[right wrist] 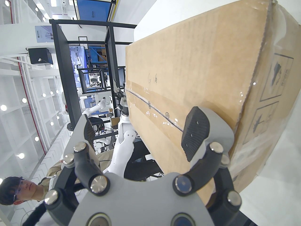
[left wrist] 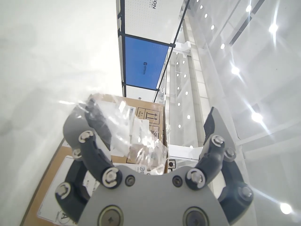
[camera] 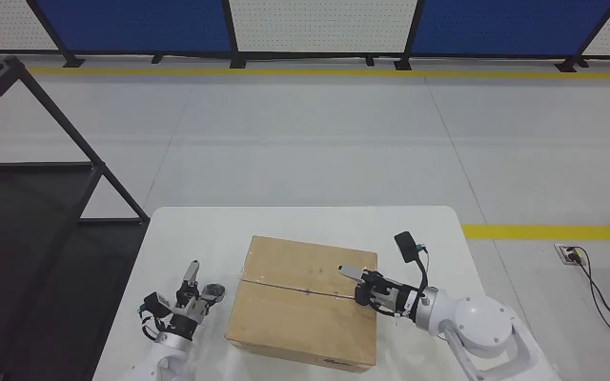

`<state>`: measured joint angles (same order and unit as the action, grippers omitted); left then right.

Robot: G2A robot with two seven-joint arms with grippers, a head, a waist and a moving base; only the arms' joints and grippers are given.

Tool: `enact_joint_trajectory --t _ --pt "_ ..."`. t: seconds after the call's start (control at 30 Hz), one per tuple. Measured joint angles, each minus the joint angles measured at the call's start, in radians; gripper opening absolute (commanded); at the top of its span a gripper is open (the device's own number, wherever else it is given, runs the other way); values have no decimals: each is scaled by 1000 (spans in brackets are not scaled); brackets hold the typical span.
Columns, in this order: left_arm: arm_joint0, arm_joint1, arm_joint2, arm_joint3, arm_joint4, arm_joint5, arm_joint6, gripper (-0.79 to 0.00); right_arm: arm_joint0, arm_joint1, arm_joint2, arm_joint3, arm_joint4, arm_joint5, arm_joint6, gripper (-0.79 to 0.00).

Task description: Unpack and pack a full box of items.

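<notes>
A pale grey floor point(camera: 315, 143) stretched away, crossed far off by a yellow line point(camera: 315, 71) at the foot of a partition of blue panels point(camera: 133, 24) and white perforated panels point(camera: 324, 24). A black metal frame point(camera: 67, 152) stood on the floor out to the side of the left end effector point(camera: 198, 284), just off the white desk point(camera: 191, 224). A second yellow strip point(camera: 534, 231) and a socket point(camera: 569, 253) lay out past the right end effector point(camera: 357, 283). Bright ceiling lights point(left wrist: 273, 28) shone overhead.

One cardboard box point(camera: 303, 303) (flaps closed); one white table point(camera: 191, 248)
</notes>
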<state>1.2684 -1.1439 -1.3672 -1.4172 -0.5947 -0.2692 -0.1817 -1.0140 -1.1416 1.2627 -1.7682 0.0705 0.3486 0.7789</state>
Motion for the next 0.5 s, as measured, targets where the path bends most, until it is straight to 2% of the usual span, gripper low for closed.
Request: enact_joint_trajectory --t 0.2,0.5 --pt "0 -5 -7 16 13 -2 3 0 0 0 0 0 0 0 0 0" --pt "-44 -20 -9 36 -28 1 27 0 0 0 0 0 0 0 0 0"
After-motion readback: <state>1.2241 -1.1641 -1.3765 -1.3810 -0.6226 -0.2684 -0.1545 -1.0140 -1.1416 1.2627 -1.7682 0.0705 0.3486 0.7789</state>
